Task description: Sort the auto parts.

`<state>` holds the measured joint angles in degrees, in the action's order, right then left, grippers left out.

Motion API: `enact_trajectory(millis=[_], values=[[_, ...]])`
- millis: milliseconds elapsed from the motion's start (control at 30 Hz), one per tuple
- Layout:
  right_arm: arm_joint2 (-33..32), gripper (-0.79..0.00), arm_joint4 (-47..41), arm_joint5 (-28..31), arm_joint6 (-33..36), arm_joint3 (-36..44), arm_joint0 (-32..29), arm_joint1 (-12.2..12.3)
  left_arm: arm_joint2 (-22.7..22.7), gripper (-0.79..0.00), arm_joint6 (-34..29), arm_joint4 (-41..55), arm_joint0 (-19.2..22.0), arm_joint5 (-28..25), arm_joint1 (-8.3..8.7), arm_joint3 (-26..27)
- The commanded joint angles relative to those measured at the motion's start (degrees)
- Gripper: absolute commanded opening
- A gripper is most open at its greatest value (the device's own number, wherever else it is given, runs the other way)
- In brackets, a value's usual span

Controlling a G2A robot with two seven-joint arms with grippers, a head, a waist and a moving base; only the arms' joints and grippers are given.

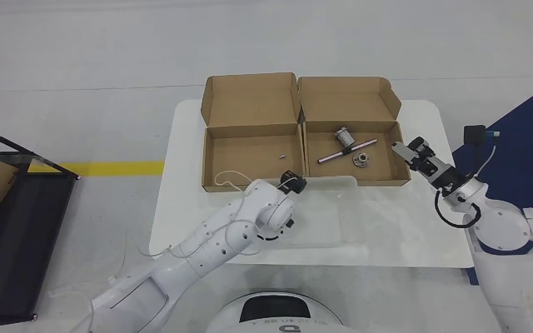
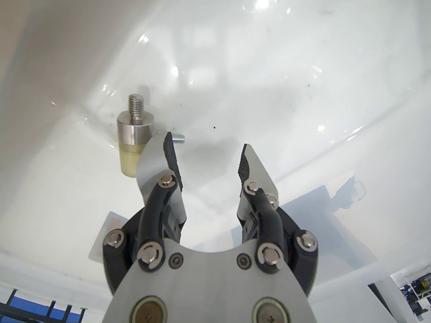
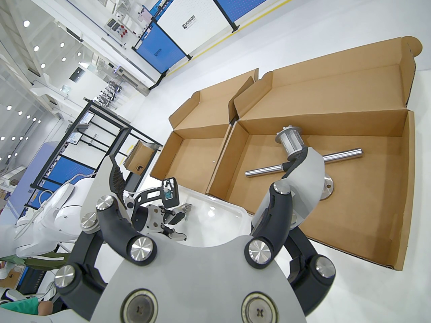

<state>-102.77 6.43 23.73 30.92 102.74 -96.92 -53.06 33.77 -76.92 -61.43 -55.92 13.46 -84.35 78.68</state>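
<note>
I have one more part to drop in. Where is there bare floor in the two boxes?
The left box is nearly bare; only a small screw lies near its wall beside the right box. In the right box, the rod, cylinder and flange crowd the middle; the strip nearest the robot is free.

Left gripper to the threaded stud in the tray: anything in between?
Nothing visible. The left gripper, jaws open, hangs over the white tray; the threaded stud stands beside one jaw, a small screw by it.
</note>
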Motion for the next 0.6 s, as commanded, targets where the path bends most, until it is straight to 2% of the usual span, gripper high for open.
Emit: enact_trajectory(millis=[0, 367, 467, 567], values=[[0.00, 0.000, 0.00, 0.00, 0.00, 0.00, 0.00, 0.00, -0.19, -0.391, 0.23, -0.44, -0.02, 0.02, -0.16, -0.68], [0.00, 0.000, 0.00, 0.00, 0.00, 0.00, 0.00, 0.00, 0.54, -0.385, -0.67, 5.53, -0.48, -5.12, -0.79, -0.15], [0.00, 0.000, 0.00, 0.00, 0.00, 0.00, 0.00, 0.00, 0.76, -0.332, -0.03, 6.75, -0.53, -6.35, -0.89, 0.22], [0.00, 0.000, 0.00, 0.00, 0.00, 0.00, 0.00, 0.00, 1.31, -0.323, 0.56, 6.70, -0.78, -6.69, -0.73, 1.40]])
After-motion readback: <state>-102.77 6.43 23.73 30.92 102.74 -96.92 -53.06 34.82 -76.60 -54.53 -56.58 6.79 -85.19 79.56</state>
